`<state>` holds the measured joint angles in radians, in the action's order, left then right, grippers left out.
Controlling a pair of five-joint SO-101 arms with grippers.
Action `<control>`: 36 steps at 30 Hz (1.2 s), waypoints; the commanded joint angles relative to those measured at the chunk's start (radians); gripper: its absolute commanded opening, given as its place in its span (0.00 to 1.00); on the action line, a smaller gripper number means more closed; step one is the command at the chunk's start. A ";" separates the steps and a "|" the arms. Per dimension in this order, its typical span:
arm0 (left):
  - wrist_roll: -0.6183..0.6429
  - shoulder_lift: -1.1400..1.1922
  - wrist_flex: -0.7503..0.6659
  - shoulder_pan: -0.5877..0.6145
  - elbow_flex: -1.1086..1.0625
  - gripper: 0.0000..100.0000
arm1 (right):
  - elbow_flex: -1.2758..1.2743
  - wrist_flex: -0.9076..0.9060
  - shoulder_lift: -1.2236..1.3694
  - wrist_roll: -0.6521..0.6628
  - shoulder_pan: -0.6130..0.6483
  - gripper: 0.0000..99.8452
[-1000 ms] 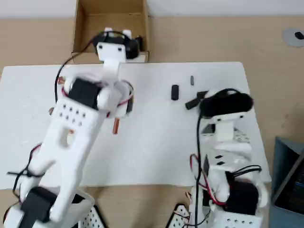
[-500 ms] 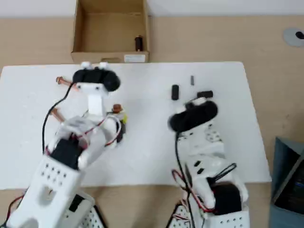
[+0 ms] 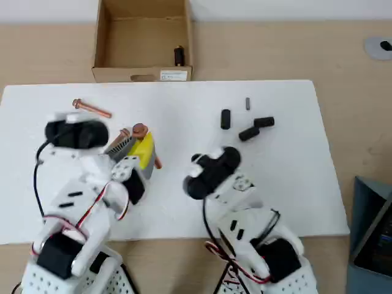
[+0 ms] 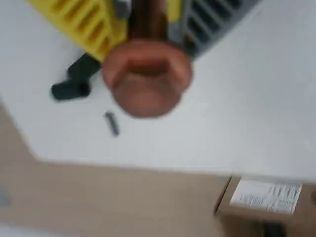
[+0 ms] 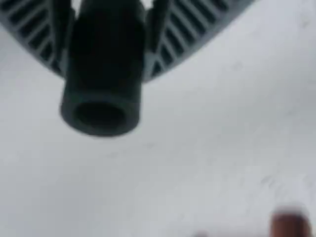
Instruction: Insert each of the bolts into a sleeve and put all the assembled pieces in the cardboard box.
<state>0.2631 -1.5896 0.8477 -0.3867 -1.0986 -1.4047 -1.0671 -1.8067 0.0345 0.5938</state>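
Where the white sheet (image 3: 288, 184) fronts the cardboard box (image 3: 98, 43): left gripper (image 4: 148, 19), closed around copper bolt (image 4: 147, 79), near the box's front; right gripper (image 5: 106, 19), clamping black sleeve (image 5: 101, 84), farther from the box. Loose bolt (image 3: 92, 109) just before the box; three loose sleeves (image 3: 264, 122) off its right corner; one dark piece (image 3: 179, 55) inside it.

The wooden counter (image 3: 275, 49) carries a white mat (image 3: 177, 116) and, past the mat's far edge, an open cardboard box (image 3: 98, 49), well ahead of the left fingers (image 3: 143, 153). On the mat, one copper bolt (image 3: 92, 108) lies near those fingers, on the side away from the right fingers (image 5: 192, 24). Three black sleeves (image 3: 248, 133) and a small grey pin (image 3: 247, 103) lie ahead of the right fingers, apart from them.
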 commanded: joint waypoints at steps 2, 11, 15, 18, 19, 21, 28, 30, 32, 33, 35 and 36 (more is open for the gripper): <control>0.008 -0.148 -0.028 -0.009 -0.023 0.00 | -0.019 0.026 -0.136 -0.011 0.084 0.01; 0.097 -0.237 -0.028 -0.011 -0.035 0.00 | -0.025 0.031 -0.153 -0.011 0.185 0.01; 0.149 -0.236 -0.028 -0.048 -0.035 0.00 | -0.025 0.110 -0.153 -0.011 0.185 0.01; 0.176 -0.236 -0.028 -0.048 -0.037 0.00 | -0.025 0.144 -0.153 -0.008 0.185 0.01; 0.178 -0.236 -0.028 -0.048 -0.038 0.00 | -0.025 0.144 -0.153 -0.008 0.185 0.01; 0.178 -0.236 -0.028 -0.046 -0.041 0.00 | -0.021 0.146 -0.153 -0.008 0.185 0.01; 0.178 -0.236 -0.066 -0.041 -0.092 0.00 | -0.013 0.146 -0.153 -0.005 0.240 0.01; 0.178 -0.236 -0.089 -0.040 -0.110 0.00 | -0.008 0.146 -0.153 -0.005 0.259 0.01; 0.178 -0.236 -0.089 -0.041 -0.121 0.00 | -0.007 0.146 -0.153 -0.005 0.260 0.01; 0.178 -0.236 -0.084 -0.044 -0.124 0.00 | -0.007 0.146 -0.153 -0.005 0.260 0.01; 0.178 -0.236 -0.083 -0.043 -0.126 0.00 | -0.005 0.146 -0.153 -0.005 0.260 0.01; 0.173 -0.236 -0.083 -0.040 -0.126 0.00 | -0.004 0.146 -0.153 -0.005 0.260 0.01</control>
<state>0.4381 -1.8197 0.7864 -0.4266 -1.2306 -1.4339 -0.9521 -1.8082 0.0345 0.8408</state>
